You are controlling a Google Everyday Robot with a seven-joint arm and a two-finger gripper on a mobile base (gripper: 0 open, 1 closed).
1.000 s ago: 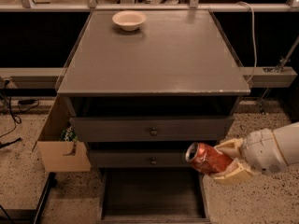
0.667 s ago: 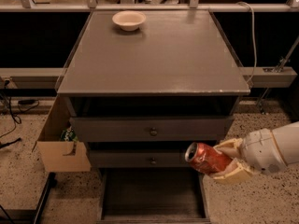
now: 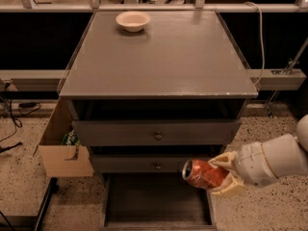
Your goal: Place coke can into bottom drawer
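Arm (image 3: 274, 160) slanting down from right, tool (image 3: 217, 176) around coke can (image 3: 203, 173) over bottom drawer (image 3: 156, 202)

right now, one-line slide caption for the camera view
Claw holds the coke can sideways near the open bottom drawer's right side

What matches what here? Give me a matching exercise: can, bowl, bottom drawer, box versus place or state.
Things:
1. coke can
2. bowl
3. bottom drawer
4. cardboard box

Places or states:
A. on the floor, left of the cabinet
B. pulled open, lowest of three
C. lying sideways in the gripper, lower right, above the open drawer's right side
D. on the cabinet top, near its far edge

Pairs: 1-C, 2-D, 3-B, 4-A
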